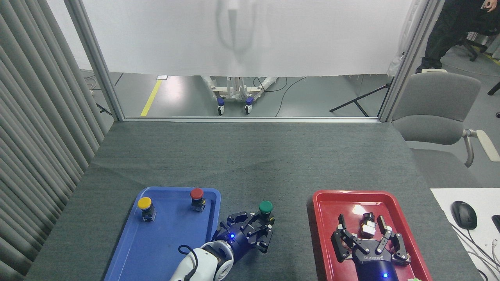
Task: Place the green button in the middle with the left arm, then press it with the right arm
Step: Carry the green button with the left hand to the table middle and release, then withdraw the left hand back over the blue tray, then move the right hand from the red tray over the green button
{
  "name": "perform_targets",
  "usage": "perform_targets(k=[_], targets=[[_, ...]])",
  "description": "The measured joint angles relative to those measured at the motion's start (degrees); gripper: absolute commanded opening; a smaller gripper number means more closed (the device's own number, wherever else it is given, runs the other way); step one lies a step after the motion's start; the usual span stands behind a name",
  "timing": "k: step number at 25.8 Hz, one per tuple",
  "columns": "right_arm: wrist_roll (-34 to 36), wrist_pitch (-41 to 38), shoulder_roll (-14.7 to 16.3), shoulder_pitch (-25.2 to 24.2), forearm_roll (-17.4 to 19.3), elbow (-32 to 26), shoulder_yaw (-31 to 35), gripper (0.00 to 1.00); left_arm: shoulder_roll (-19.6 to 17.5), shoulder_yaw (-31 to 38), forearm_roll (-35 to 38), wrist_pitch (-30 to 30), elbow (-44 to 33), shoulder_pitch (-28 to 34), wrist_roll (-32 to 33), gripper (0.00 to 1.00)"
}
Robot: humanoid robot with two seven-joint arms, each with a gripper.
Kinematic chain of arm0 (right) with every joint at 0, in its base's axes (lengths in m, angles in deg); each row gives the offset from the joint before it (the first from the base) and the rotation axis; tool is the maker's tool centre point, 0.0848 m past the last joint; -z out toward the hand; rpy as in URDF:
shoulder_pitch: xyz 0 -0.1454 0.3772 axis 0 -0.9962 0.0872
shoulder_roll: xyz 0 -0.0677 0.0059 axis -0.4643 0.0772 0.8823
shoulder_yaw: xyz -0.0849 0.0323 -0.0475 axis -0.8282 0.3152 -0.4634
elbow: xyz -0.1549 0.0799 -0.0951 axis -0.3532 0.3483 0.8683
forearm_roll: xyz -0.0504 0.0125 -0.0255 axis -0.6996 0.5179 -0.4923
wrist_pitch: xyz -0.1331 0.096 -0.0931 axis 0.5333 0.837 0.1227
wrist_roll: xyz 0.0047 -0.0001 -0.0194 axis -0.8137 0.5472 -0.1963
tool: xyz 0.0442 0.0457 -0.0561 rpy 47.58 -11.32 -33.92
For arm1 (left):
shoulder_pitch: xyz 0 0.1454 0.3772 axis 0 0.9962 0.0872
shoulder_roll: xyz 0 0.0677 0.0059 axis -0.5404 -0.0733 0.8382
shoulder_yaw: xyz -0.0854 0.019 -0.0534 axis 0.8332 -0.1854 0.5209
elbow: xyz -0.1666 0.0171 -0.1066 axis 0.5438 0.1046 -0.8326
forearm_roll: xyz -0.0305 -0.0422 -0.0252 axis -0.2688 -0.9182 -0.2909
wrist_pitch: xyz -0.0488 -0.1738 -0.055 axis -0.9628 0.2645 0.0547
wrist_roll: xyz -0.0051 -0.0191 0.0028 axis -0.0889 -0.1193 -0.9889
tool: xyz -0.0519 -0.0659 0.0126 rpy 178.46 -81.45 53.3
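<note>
The green button (265, 207) is upright, its domed cap above the dark grey cloth of the middle (281, 230), between the two trays. My left gripper (261, 222) is shut on the green button's body, and its white link trails to the bottom edge. My right gripper (361, 228) hovers open over the red tray (324, 218), fingers spread around a small black-and-silver part (367, 225) lying in that tray.
On the blue tray (164, 242) stand a yellow button (144, 206) and a red button (197, 197). A grey chair (437, 109) is at the table's far right, with a mouse (463, 214) on a white surface. A person stands at the top right.
</note>
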Motion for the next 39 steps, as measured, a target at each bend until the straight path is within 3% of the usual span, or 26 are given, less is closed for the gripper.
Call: perform_targets(k=[3, 6, 10, 14, 20, 24, 27, 30, 31, 33, 35, 38, 39], targets=[[-0.2, -2.1, 0.4, 0.2, 0.0, 0.1, 0.1, 1.0, 0.4, 0.0, 0.0, -0.8, 1.7, -0.3, -0.1, 0.02], [-0.2, -3.0, -0.3, 0.4, 0.0, 0.5, 0.0, 1.0, 0.5, 0.0, 0.0, -0.9, 2.4, -0.5, -0.1, 0.19], [-0.3, -0.9, -0.9, 0.5, -0.2, 1.5, -0.4, 1.0, 0.5, 0.0, -0.1, -1.0, 2.7, -0.5, -1.0, 0.51], [-0.5, 1.6, -1.0, 0.6, -1.1, 2.4, -1.8, 1.0, 0.5, 0.0, -0.4, -1.0, 2.8, -0.3, -2.2, 0.97], [-0.3, 4.2, -1.7, 0.6, -3.3, 2.7, -2.7, 1.0, 0.4, 0.2, -1.1, -1.1, 2.0, 0.2, -2.4, 0.98], [-0.2, 4.4, -0.5, 0.6, -3.8, 3.4, -2.8, 1.0, 0.4, 0.3, -1.1, -1.1, -0.4, 1.1, -2.2, 0.98], [-0.2, 4.1, 0.4, 0.6, -4.0, 4.3, -3.0, 1.0, -0.2, 0.6, -1.2, -1.7, -7.0, 3.9, -2.0, 0.98], [-0.2, 4.1, 0.5, 0.6, -4.0, 4.7, -3.8, 0.99, -4.0, 2.5, -1.2, -7.0, -19.3, 9.7, -1.5, 0.98], [-0.2, 4.1, 0.6, 0.7, -4.1, 4.7, -4.2, 0.95, -5.9, 3.5, -1.2, -9.7, -24.5, 12.3, -1.1, 0.98], [-0.2, 4.1, 0.8, 1.5, -4.3, 4.8, -5.2, 0.76, -9.9, 6.3, -1.2, -15.3, -34.5, 18.0, -0.6, 0.98], [-0.2, 4.1, 0.9, 2.2, -5.2, 4.8, -6.2, 0.39, -12.9, 10.2, -1.3, -20.2, -42.0, 22.9, -0.3, 0.98], [0.0, 3.3, 0.9, 3.0, -6.7, 5.5, -8.0, 0.07, -14.7, 17.1, -1.5, -24.4, -47.4, 27.8, -0.1, 0.98], [-0.5, 2.9, 0.8, 3.4, -7.1, 5.8, -8.6, 0.01, -14.9, 18.7, -1.6, -25.0, -48.2, 28.6, -0.1, 0.98]])
